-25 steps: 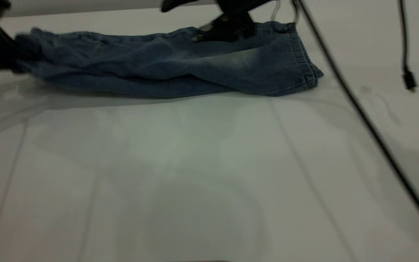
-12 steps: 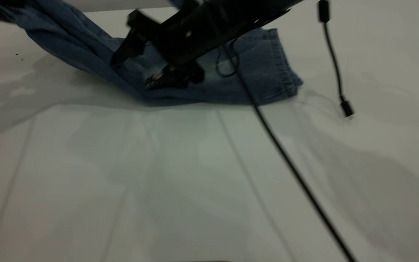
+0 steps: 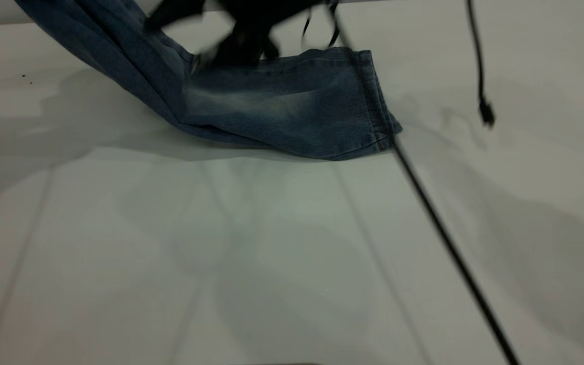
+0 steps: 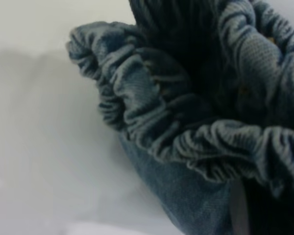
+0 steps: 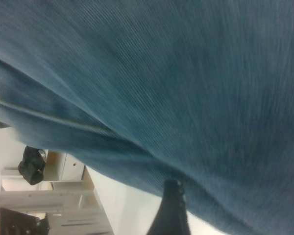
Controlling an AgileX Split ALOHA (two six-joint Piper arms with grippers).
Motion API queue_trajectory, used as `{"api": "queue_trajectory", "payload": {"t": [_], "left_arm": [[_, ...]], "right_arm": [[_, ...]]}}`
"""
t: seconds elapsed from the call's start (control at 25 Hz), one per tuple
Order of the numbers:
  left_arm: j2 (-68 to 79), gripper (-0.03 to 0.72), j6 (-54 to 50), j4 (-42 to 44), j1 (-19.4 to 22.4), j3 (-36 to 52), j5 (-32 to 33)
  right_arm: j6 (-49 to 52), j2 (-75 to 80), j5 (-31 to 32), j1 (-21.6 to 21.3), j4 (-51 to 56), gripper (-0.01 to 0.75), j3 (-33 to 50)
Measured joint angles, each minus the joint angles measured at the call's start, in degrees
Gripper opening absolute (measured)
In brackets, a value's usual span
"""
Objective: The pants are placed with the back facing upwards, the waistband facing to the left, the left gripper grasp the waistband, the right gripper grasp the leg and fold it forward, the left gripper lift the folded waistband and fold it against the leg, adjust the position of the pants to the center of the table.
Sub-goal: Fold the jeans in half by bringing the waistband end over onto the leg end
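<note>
Gripping the bunched denim, the left gripper itself stays out of sight: in its wrist view the ruffled waistband (image 4: 186,142) fills the frame right at the camera, gathered in thick folds, which suggests the claw is closed on it, though its fingers cannot be seen. In the exterior view the waistband end of the pants (image 3: 251,101) rises steeply off the table (image 3: 221,253) toward its far left corner and out of view, so that end is held high in the air. The right gripper (image 3: 236,48) shows as a dark shape at the far edge, low over the fabric where the lifted part meets the part lying flat; whether its fingers are parted or closed on cloth cannot be told. Its wrist view shows blue denim close up, one dark fingertip (image 5: 169,210) and, at the lower left, part of the room beyond. The leg (image 3: 292,106), with its pale faded patch, lies flat near the far edge, its stitched hem pointing toward the table's right side. A thin black cable (image 3: 454,248) runs diagonally across the near right of the table, and a second cable's plug (image 3: 486,111) hangs beyond the hem. The lengthwise fold looks done; the raised waistband appears set to be carried over onto the leg, which serves as the resting base.
</note>
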Motion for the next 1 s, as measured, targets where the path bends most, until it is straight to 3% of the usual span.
{"api": "queue_trajectory", "payload": {"t": [0.16, 0.28, 0.64, 0.84, 1.0], "left_arm": [[-0.5, 0.081, 1.7, 0.0, -4.4, 0.0, 0.0], [-0.5, 0.081, 2.6, 0.0, -10.6, 0.0, -1.6], [3.5, 0.081, 3.0, -4.0, -29.1, 0.0, -20.1], [13.1, 0.081, 4.1, -8.8, -34.4, -2.1, -21.9], [21.2, 0.096, 4.4, -10.5, -36.1, -7.2, -20.3]], "right_arm": [[1.1, -2.3, 4.4, -5.6, -2.4, 0.546, -5.8], [2.1, -4.4, 7.8, -9.4, -3.2, 0.54, -10.3], [4.9, -11.4, 15.7, -16.7, -8.7, 0.493, -22.3], [6.9, -13.4, 16.4, -18.0, -11.8, 0.492, -26.3], [8.0, -13.6, 16.6, -17.5, -13.8, 0.492, -26.5]]}}
